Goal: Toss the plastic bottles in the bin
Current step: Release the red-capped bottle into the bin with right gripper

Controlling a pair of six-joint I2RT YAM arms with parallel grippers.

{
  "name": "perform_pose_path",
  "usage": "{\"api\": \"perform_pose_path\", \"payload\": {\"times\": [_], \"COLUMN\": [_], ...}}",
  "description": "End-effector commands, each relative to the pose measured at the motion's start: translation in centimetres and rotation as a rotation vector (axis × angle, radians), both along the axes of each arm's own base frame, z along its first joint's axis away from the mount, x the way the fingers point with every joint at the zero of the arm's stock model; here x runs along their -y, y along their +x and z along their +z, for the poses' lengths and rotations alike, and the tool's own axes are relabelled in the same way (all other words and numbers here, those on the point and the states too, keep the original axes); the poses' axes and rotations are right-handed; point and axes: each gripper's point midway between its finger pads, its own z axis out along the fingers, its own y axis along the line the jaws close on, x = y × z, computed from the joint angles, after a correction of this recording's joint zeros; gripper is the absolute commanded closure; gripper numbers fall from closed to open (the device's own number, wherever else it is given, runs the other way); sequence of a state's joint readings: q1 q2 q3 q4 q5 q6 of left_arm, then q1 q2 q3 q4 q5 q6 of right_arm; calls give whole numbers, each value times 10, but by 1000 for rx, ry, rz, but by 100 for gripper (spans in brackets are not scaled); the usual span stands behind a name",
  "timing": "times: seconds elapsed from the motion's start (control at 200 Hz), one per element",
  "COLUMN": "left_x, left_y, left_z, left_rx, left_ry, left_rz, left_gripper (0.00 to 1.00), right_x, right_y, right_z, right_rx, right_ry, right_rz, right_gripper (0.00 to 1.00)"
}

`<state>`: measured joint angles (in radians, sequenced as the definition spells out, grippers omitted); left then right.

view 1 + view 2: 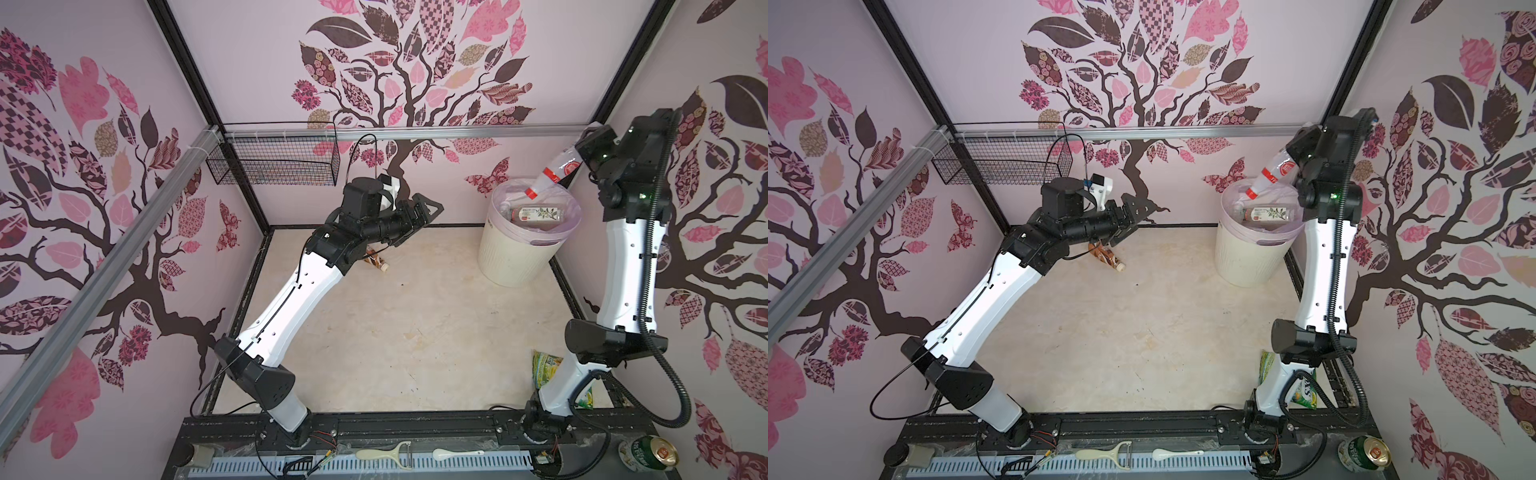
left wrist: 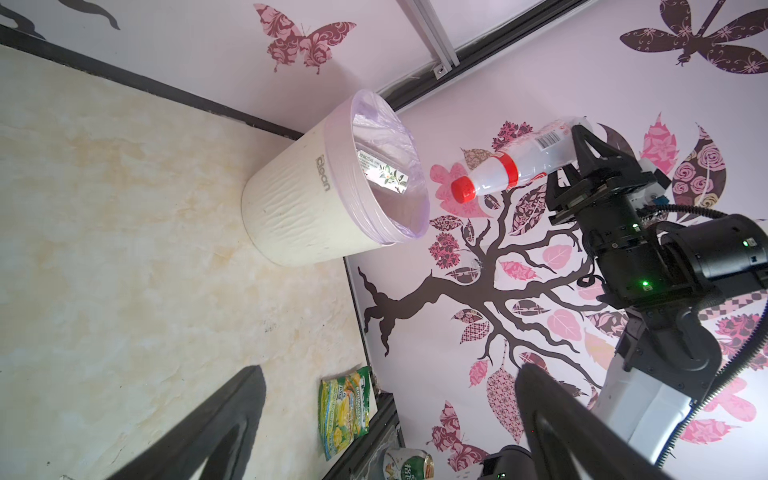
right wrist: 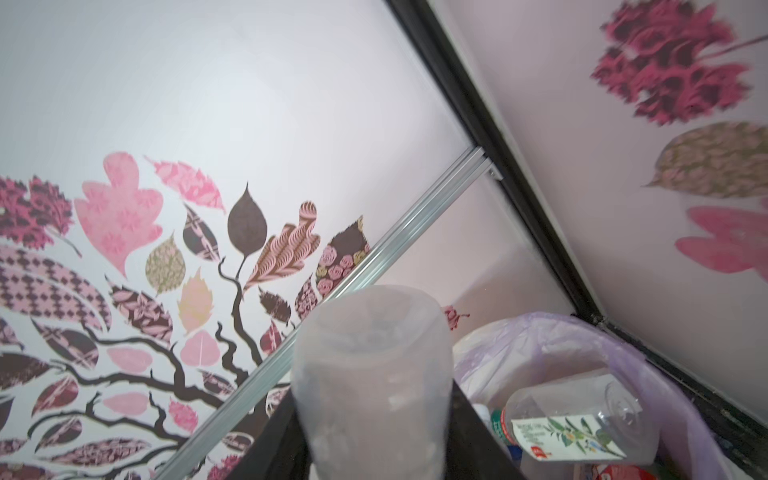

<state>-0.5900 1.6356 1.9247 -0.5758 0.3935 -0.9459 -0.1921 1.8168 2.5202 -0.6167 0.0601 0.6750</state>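
Against the upper-right wall [image 1: 552, 62], right gripper [image 1: 581, 154] clamps a red-capped bottle [image 1: 555, 169] cap-down above the bin [image 1: 511, 253] for dropping; left gripper [image 1: 430, 210] gapes empty.

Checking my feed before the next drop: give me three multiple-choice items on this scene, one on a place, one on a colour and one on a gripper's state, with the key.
1. Where is the brown-wrapped bottle?
A in the wire basket
B on the table
C on the front rail

2. What colour is the cap of the held bottle above the bin?
A blue
B red
C green

3. The left gripper is:
A open and empty
B shut on a bottle
C shut on a snack bag

Key:
1 B, it lies on its side on the bare surface.
2 B, the red cap points down at the bin from the right gripper.
3 A, its fingers stand wide apart with nothing between them.
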Motion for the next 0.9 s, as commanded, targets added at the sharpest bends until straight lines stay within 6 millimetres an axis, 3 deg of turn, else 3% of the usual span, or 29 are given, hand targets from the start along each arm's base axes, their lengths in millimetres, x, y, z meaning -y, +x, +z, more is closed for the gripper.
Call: {"api": "perform_pose_path", "payload": {"times": [0.0, 0.085, 0.15, 0.275, 0.33, 0.4, 0.495, 0.625, 0.895], "left_x": [-9, -14, -20, -27, -28, -27, -25, -23, -20], "left_y": [-1, 4, 7, 13, 14, 15, 17, 20, 23], "left_z": [12, -3, -5, -13, -12, -13, -17, -21, -29], "left_rx": [16, -13, -20, -49, -50, -51, -62, -76, -105], "left_ry": [-11, 11, 8, 4, -3, -2, -6, -10, -13], "left_rz": [16, 28, 42, 60, 61, 58, 55, 55, 58], "left_gripper": [2, 2, 2, 2, 2, 2, 2, 2, 2], "right_x": [3, 6, 10, 20, 24, 25, 21, 18, 10], "right_y": [-6, 7, 28, 80, 91, 95, 91, 78, 56], "right_z": [41, 32, 8, -93, -134, -160, -153, -127, -92], "right_rx": [157, 155, 105, -142, -258, -336, -326, -271, -211], "right_ry": [15, 27, 45, 93, 109, 115, 77, 38, 11], "right_rz": [-19, -21, -23, -37, -51, -54, -41, -35, -14], "right_gripper": [55, 55, 55, 51, 40, 24, 1, 1, 0]}}
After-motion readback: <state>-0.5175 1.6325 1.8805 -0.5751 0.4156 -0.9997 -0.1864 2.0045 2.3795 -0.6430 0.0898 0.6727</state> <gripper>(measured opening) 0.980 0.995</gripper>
